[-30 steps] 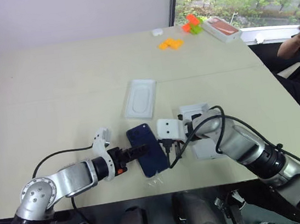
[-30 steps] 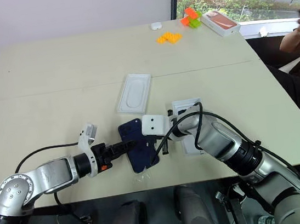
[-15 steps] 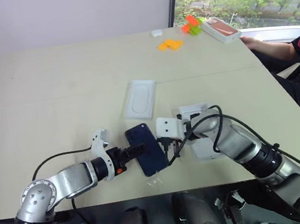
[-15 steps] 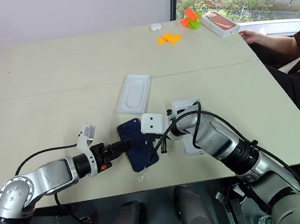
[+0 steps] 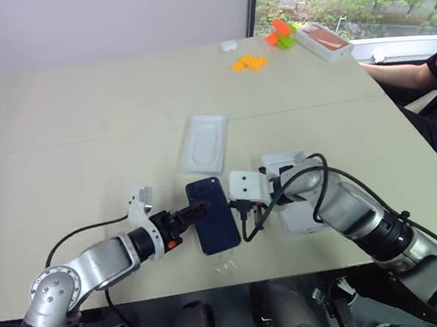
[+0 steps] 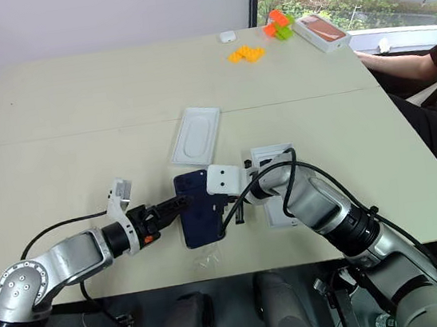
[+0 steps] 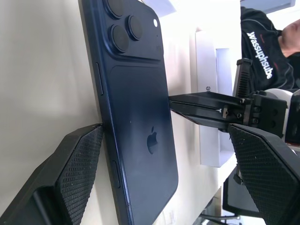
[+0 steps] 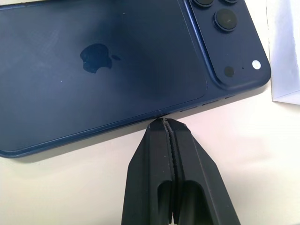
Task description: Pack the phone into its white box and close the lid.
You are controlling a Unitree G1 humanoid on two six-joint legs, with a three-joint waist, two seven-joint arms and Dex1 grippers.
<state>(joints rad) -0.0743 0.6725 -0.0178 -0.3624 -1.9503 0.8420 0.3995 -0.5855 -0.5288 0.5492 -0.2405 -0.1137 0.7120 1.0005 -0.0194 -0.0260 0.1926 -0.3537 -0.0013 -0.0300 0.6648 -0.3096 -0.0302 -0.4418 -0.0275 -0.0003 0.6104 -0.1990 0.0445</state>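
Table (image 5: 78,134): we see a broad, matte, pale beige top with a seam running left to right across it.
White box (image 5: 296,202): a shallow white cardboard tray lies right of the phone, partly hidden behind the right arm.
Lid (image 5: 205,143): a shallow white box lid with an oval recess lies flat, just beyond the phone.
Phone (image 5: 214,225): we find a slim, glossy, navy slab, back up, camera bump at its far end, near the table's front edge. It now lies flatter and squarer to the table edge than a second ago, when its near end was swung rightward.
Left gripper (image 7: 168,154): its textured black fingers are spread wide. The phone lies between them: one pad (image 7: 77,164) touches the phone's left long edge, the other stands clear of its right side.
Right gripper (image 8: 165,123): its jaws are pressed together on nothing, and their joined tip touches the phone's right long edge.
Far objects: an orange-topped box (image 5: 323,41) and small orange and green blocks (image 5: 249,63) lie at the table's far right.
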